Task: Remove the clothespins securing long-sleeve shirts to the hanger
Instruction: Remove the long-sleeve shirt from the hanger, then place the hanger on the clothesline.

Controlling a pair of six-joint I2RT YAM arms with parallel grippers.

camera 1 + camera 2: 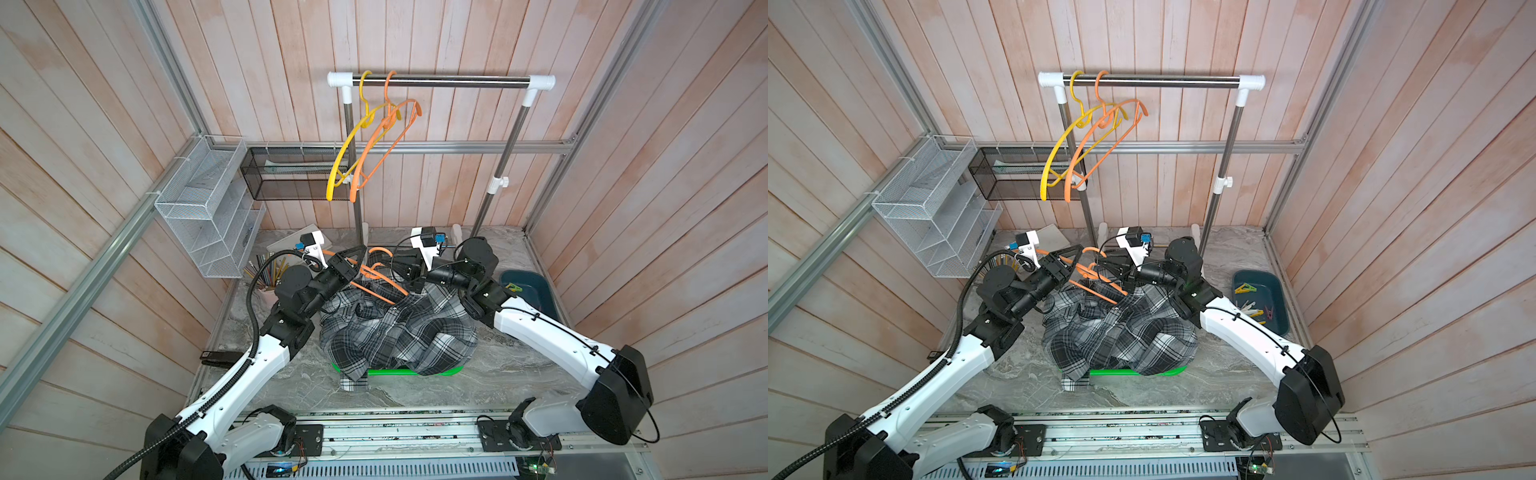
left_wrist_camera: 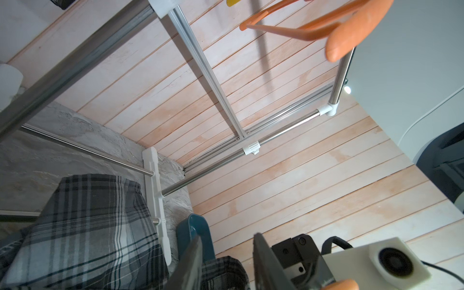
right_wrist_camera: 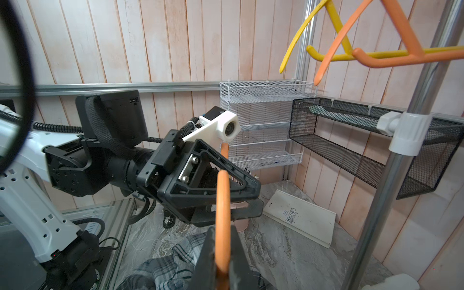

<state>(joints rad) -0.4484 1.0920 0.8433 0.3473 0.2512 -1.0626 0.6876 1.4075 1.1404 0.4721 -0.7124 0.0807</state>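
Clothespins [image 1: 1246,288] lie in the teal bin [image 1: 1281,291]. The right gripper [image 3: 222,231] clamps the orange hanger [image 3: 222,190] over the heaped plaid shirts [image 1: 395,332]; the left gripper [image 3: 258,198] sits at it, hold unclear. Likely step: freeing the hanger, which next needs sliding clear of the cloth.

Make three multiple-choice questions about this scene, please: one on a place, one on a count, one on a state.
1. Where do the loose clothespins lie?
A) in the white mesh rack
B) on the shirts
C) in the teal bin

2. How many hangers hang on the rail?
A) two
B) three
C) none

3. What is the state of the right gripper?
A) open and empty
B) shut on the loose orange hanger
C) shut on a sleeve

Answers:
1 C: a top view shows them inside the bin.
2 A: one yellow and one orange hook over it.
3 B: in the right wrist view its jaws pinch the orange bar.
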